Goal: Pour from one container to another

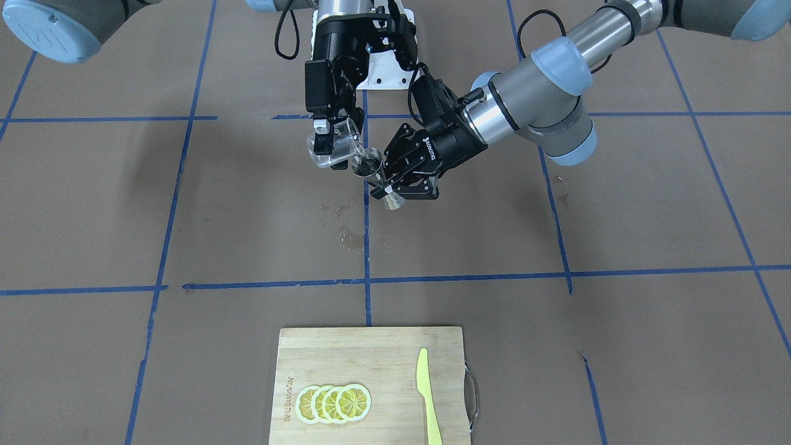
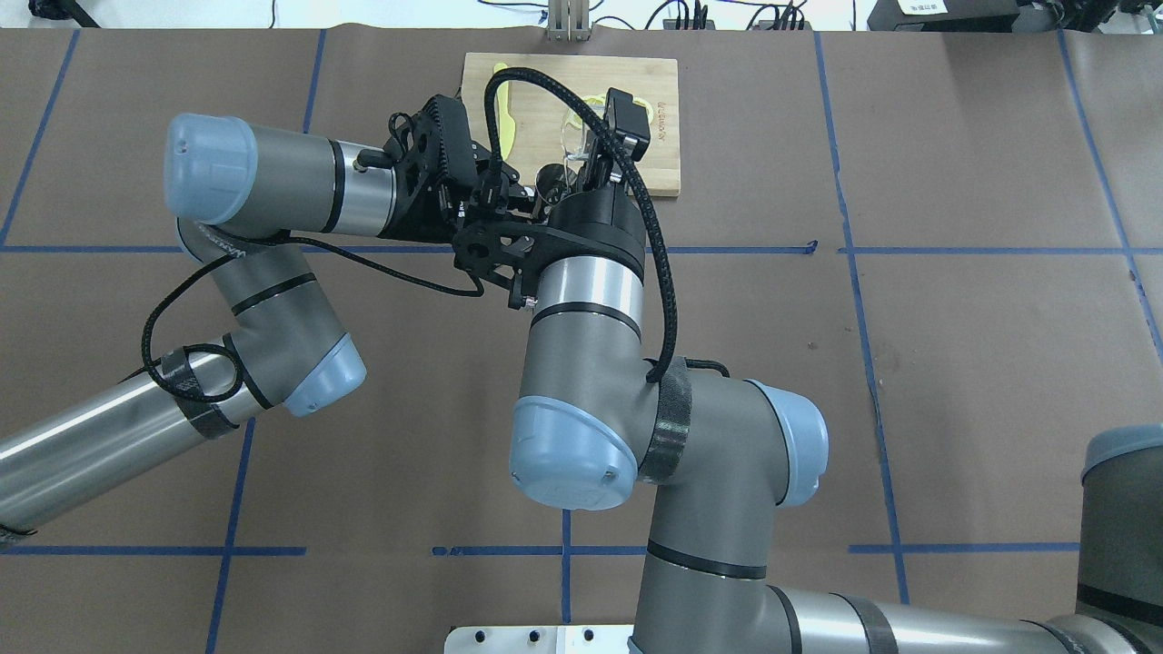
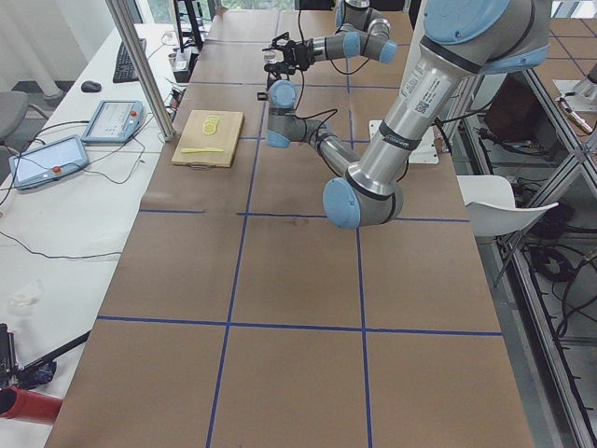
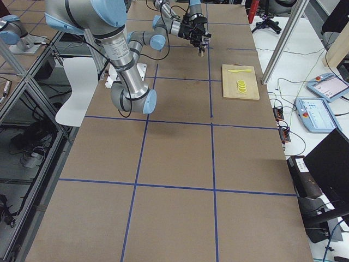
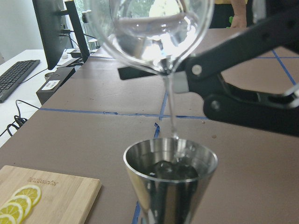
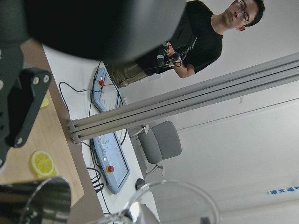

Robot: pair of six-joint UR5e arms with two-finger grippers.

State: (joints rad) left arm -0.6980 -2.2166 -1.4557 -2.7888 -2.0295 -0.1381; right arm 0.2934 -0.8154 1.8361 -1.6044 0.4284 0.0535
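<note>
Mid-pour, aloft over the table (image 1: 185, 216), near its middle. Clear, rounded, thick-based glass cup (image 1: 345, 147) tipped, clamped in right gripper (image 1: 329, 143); thin stream (image 5: 172, 112) into shiny steel jigger (image 1: 369, 165), two cones, narrow waist, pinched by left gripper (image 1: 390, 185). Next, likely: hold tilt, then level the cup before overflow; wet spots (image 1: 351, 238) below.

Right end effector (image 1: 329, 141) tilts glass cup (image 1: 345, 147) over jigger (image 1: 371, 167) in left end effector (image 1: 390, 183).

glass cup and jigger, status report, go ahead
Right hand shut on glass cup, tilted over jigger. Left hand shut on jigger. Clear stream running into jigger. Nothing in the way; wet spots on table below.
</note>
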